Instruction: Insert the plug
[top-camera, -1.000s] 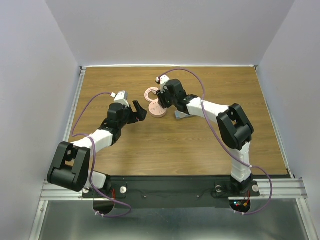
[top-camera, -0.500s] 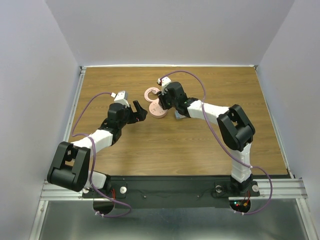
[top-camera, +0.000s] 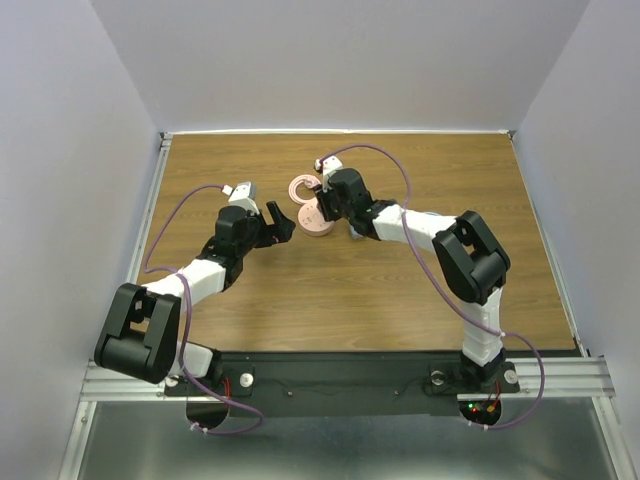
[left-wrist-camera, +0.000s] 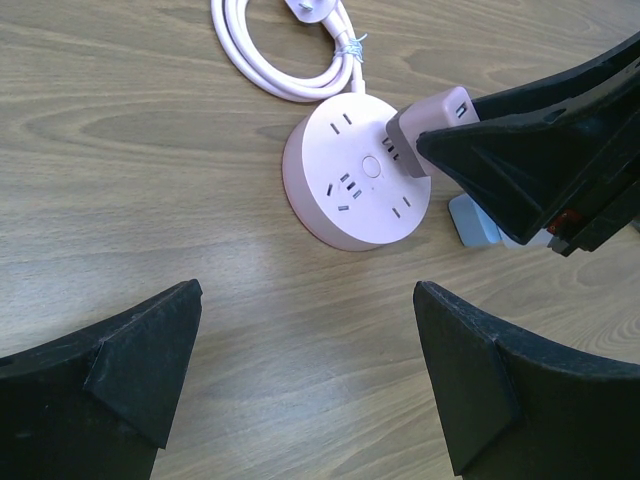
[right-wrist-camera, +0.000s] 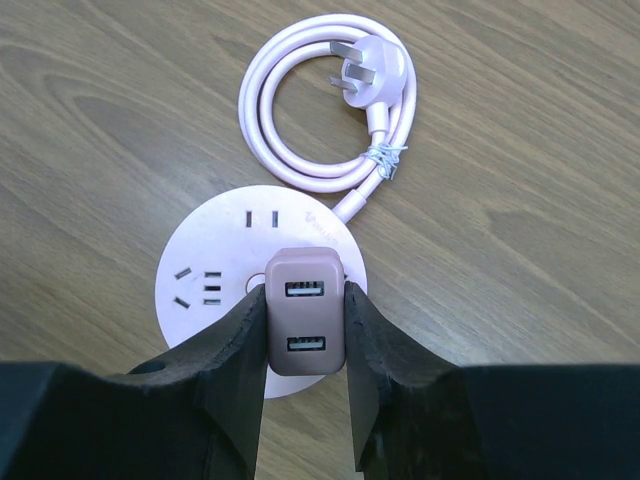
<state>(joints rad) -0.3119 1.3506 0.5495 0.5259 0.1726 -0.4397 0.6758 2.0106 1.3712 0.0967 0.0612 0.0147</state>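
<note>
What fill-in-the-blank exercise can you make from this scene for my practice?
The right gripper is ____ on the pink charger.
The charger shows ____ USB ports.
The power strip has a ____ shape.
The left gripper stands ____, holding nothing.
Missing words: shut, two, round, open.

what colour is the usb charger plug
The charger plug is dusty pink; the right wrist view shows it best.

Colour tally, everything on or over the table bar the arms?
Pink: 2 (round socket hub with its coiled cord, USB charger)
Light blue: 1 (small block)
Total: 3
</note>
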